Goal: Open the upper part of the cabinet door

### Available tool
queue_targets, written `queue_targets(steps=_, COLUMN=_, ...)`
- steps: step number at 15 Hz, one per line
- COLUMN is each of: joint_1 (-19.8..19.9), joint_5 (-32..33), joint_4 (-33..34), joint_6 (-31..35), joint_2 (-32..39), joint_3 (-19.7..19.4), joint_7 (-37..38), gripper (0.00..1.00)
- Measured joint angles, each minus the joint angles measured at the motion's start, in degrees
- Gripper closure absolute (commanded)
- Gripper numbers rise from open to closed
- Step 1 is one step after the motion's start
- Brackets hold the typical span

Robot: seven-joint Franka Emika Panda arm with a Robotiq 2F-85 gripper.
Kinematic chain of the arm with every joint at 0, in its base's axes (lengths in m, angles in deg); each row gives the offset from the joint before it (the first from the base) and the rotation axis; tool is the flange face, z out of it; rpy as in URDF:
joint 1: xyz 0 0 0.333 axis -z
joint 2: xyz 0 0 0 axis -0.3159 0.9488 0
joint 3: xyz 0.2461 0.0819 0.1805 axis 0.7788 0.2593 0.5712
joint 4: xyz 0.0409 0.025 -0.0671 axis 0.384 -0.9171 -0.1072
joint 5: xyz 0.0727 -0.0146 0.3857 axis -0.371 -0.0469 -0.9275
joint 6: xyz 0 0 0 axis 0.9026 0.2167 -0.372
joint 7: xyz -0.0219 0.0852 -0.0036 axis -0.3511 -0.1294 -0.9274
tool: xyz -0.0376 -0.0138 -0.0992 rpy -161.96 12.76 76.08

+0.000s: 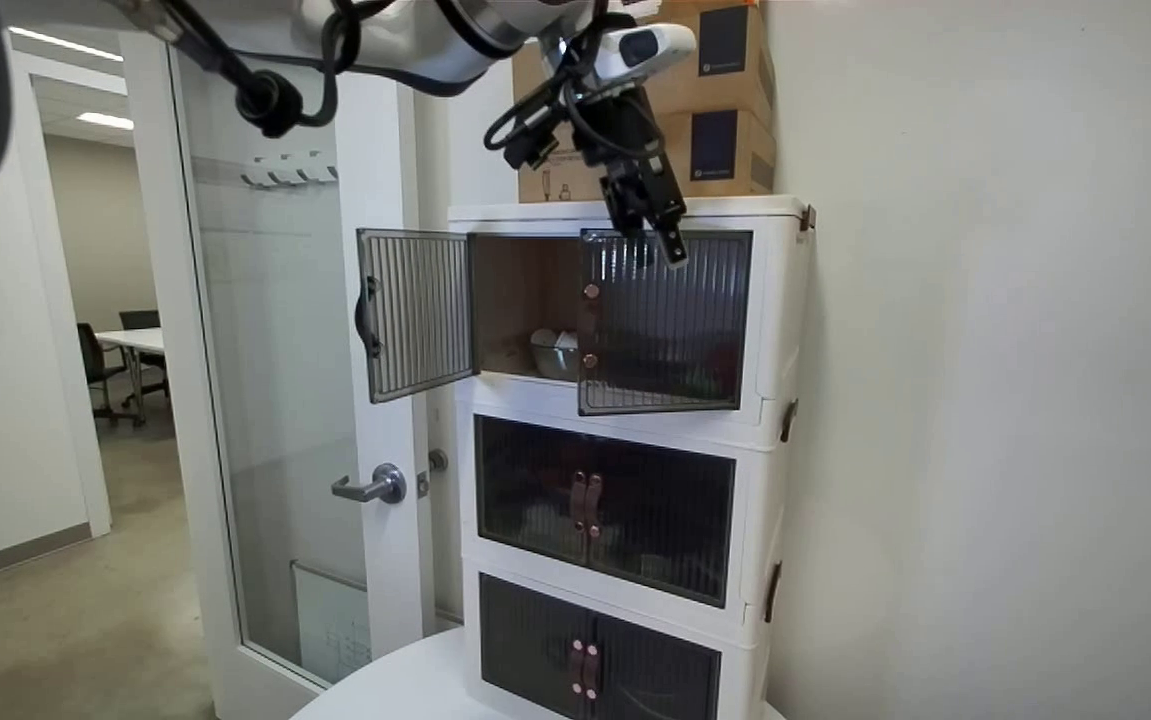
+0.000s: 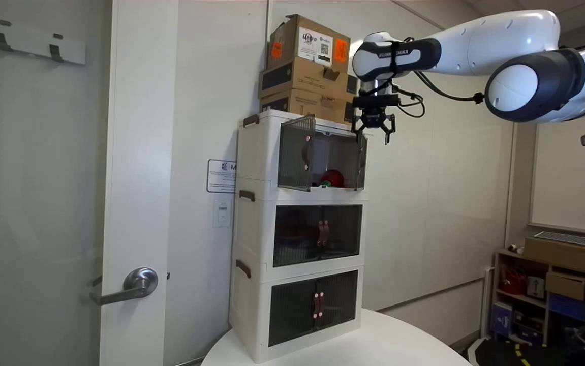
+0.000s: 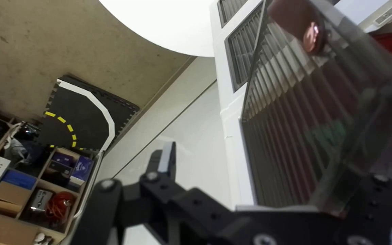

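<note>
The white cabinet (image 1: 780, 310) stands with its upper door, two smoky ribbed leaves, apart. In an exterior view the left leaf (image 1: 420, 315) is swung wide out and the right leaf (image 1: 670, 330) partly out. The left leaf (image 2: 295, 155) and the near edge-on right leaf (image 2: 362, 162) also show in an exterior view. My gripper (image 1: 659, 252) is at the right leaf's top; the gripper (image 2: 373, 138) is open, nothing held. In the wrist view the right leaf (image 3: 277, 119) shows between the spread fingers; I cannot tell whether they touch it.
Cardboard boxes (image 1: 720, 95) stand on the cabinet beside the wrist. A glass bowl (image 1: 555, 355) and a red object (image 2: 334, 178) are inside the upper compartment. The cabinet stands on a round white table (image 2: 389, 340) by the wall. The lower dark doors (image 1: 600, 510) are closed.
</note>
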Motion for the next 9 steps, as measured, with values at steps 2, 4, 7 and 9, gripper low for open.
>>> queue_targets(steps=2, joint_1=2.3, joint_5=0.0, joint_4=0.0, joint_6=0.0, joint_2=0.2, joint_3=-0.1, joint_7=-0.1, gripper=0.00)
queue_targets(steps=4, joint_1=5.3, joint_5=-0.1, joint_4=0.0, joint_6=0.0, joint_2=0.3, joint_3=-0.2, joint_7=-0.4, gripper=0.00)
queue_targets(steps=7, joint_1=9.5, joint_5=-3.3, joint_4=0.2, joint_6=0.4, joint_2=0.2, joint_3=0.8, joint_7=-3.4, gripper=0.00)
queue_targets(steps=9, joint_1=11.0, joint_5=-5.7, joint_4=0.2, joint_6=0.9, joint_2=0.1, joint_3=1.6, joint_7=-5.0, gripper=0.00)
